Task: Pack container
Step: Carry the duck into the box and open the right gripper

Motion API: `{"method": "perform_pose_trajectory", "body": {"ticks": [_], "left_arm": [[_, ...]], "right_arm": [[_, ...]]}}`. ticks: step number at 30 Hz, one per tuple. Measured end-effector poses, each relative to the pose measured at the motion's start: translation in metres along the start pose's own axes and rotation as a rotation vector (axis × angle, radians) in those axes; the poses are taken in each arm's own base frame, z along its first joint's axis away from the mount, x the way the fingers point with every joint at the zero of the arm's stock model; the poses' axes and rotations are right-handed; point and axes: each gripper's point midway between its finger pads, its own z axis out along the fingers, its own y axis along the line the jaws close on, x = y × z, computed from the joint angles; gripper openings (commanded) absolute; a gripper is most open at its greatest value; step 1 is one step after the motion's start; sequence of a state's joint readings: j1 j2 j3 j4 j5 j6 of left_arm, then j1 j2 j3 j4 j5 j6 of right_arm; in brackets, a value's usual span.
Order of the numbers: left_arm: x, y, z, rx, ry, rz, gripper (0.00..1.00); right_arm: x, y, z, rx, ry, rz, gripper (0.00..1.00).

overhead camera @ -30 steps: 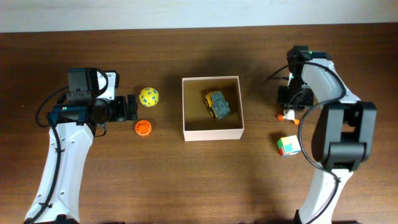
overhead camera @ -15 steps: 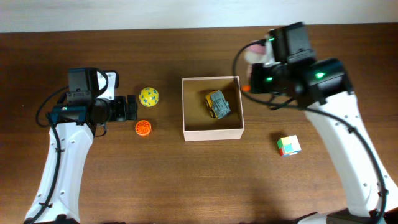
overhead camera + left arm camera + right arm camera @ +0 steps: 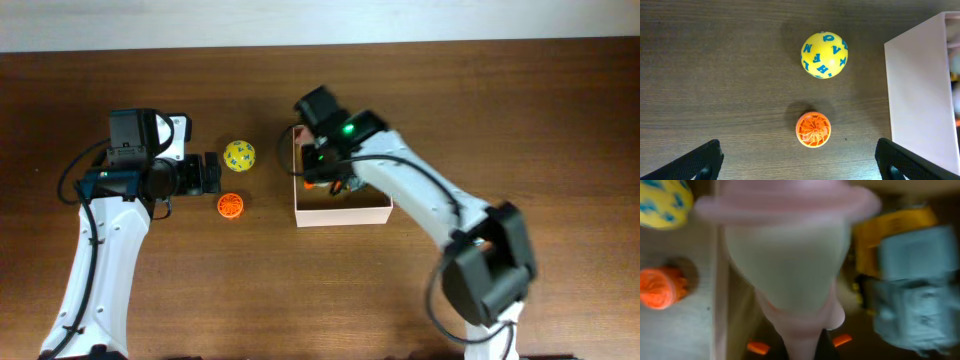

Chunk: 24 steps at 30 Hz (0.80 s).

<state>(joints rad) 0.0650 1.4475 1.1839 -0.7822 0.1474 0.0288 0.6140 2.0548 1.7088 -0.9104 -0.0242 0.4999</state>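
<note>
Hovering over the dark wooden table (image 3: pixel 560 120) at far left, the left gripper (image 3: pixel 210 173) points toward the middle with its fingers (image 3: pixel 700 160) spread wide and nothing between them. Just beyond its tips lie two small objects, apart from each other. The yellow ball (image 3: pixel 824 55) carries blue letters, and the ribbed orange piece (image 3: pixel 813 129) sits nearer the front edge in the overhead view. Neither touches the fingers or the box.

To their right stands the container (image 3: pixel 340 215) — a shallow square box with thin white walls — at the centre of the table. Its left wall (image 3: pixel 917 100) fills the right side of the left wrist view, close to the small objects but clear of them.

The right arm (image 3: pixel 420 195) stretches in from the lower right and hangs over the box's left half, hiding much of the inside from above. The right gripper (image 3: pixel 800 344) appears clenched on a pink-and-white object (image 3: pixel 790 265) whose narrow stem runs down between its orange feet (image 3: pixel 757 347). The wrist view is too blurred to say what that object is. Whether it touches the box floor cannot be told.

Farther right in that view, a yellow-and-grey toy car (image 3: pixel 910 270) lies inside the container — beside the held object.
</note>
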Motion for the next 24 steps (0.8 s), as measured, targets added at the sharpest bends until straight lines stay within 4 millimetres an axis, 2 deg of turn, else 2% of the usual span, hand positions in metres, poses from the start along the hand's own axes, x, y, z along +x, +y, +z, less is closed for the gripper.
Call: {"method": "perform_pose_trajectory", "body": {"ticks": [3, 5, 12, 15, 16, 19, 22, 24], "left_arm": [[0.000, 0.000, 0.000, 0.000, 0.000, 0.000, 0.99], [0.000, 0.000, 0.000, 0.000, 0.000, 0.000, 0.99], [0.000, 0.000, 0.000, 0.000, 0.000, 0.000, 0.99], [0.000, 0.000, 0.000, 0.000, 0.000, 0.000, 0.99], [0.000, 0.000, 0.000, 0.000, 0.000, 0.000, 0.99], [0.000, 0.000, 0.000, 0.000, 0.000, 0.000, 0.99], [0.000, 0.000, 0.000, 0.000, 0.000, 0.000, 0.99], [0.000, 0.000, 0.000, 0.000, 0.000, 0.000, 0.99]], "right_arm": [[0.009, 0.005, 0.016, 0.011, 0.031, -0.001, 0.28], [0.009, 0.009, 0.018, 0.006, 0.029, -0.001, 0.36], [0.006, 0.009, 0.016, 0.012, 0.014, -0.032, 0.50], [0.004, 0.000, 0.003, 0.056, 0.004, -0.042, 0.59], [0.002, -0.004, -0.004, 0.070, -0.003, -0.042, 0.62], [-0.005, -0.022, -0.044, 0.125, -0.040, -0.030, 0.72], [-0.019, -0.052, -0.107, 0.165, -0.131, 0.017, 0.79], [-0.026, -0.083, -0.155, 0.186, -0.209, 0.071, 0.83]]}}
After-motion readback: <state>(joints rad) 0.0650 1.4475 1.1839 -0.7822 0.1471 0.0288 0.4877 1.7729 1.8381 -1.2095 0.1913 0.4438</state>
